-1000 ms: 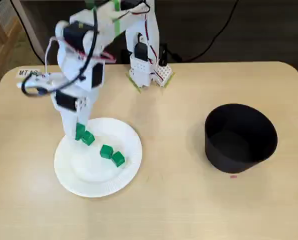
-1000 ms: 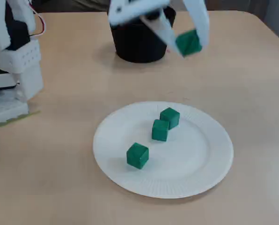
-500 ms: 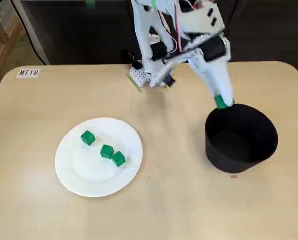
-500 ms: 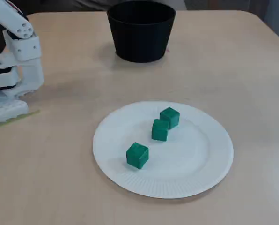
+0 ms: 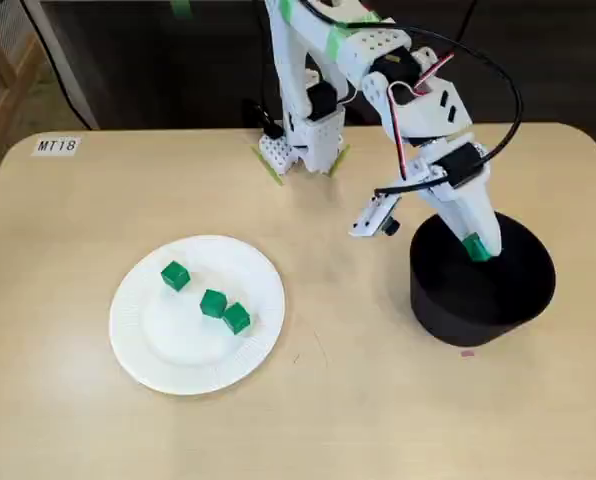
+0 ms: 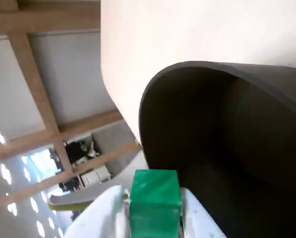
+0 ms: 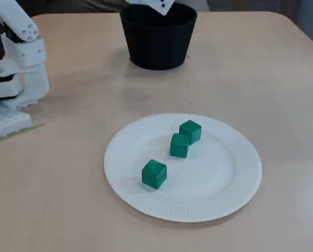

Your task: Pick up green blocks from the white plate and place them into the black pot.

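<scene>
My gripper point(image 5: 475, 247) hangs over the open mouth of the black pot point(image 5: 518, 295), shut on a green block point(image 5: 475, 248). The wrist view shows that block point(image 6: 155, 199) clamped between the white fingers point(image 6: 102, 208), right above the pot's dark inside point(image 6: 227, 148). Three more green blocks lie on the white plate point(image 5: 153, 345): one point(image 5: 175, 275) at the upper left, and a touching pair point(image 5: 213, 302) point(image 5: 237, 318) near the middle. In a fixed view the plate point(image 7: 219, 197), its blocks point(image 7: 154, 174) point(image 7: 179, 145) point(image 7: 190, 131) and the pot point(image 7: 157, 44) show from the other side.
The arm's white base point(image 5: 300, 140) stands at the table's far edge, also seen at the left in a fixed view as the base point(image 7: 12, 79). A label reading MT18 point(image 5: 56, 146) sits at the far left corner. A small pink mark point(image 5: 467, 352) lies by the pot.
The gripper carried the green block from above the plate across to the pot, and now holds it over the pot's opening. The three blocks on the plate have not moved.
</scene>
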Robot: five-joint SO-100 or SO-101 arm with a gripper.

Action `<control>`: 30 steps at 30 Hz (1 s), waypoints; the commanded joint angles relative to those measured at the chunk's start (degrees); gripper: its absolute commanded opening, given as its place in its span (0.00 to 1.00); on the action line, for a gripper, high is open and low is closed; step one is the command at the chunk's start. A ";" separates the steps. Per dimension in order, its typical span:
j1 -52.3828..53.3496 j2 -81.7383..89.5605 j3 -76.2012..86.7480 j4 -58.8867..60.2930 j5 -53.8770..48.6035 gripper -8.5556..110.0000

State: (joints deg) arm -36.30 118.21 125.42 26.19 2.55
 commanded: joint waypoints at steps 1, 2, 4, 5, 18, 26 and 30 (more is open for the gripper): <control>-0.09 -0.09 -1.58 1.05 -0.79 0.29; 0.18 -0.09 -1.93 2.20 -1.14 0.30; 0.70 -0.09 -3.16 4.75 -2.11 0.31; 1.05 -0.09 -3.69 5.80 -2.55 0.31; 31.29 7.73 -14.33 43.42 -10.72 0.05; 51.68 -1.05 -15.12 47.99 -18.28 0.05; 58.10 -5.98 -17.14 50.19 -18.37 0.05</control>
State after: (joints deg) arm 18.72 114.26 112.24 75.06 -15.47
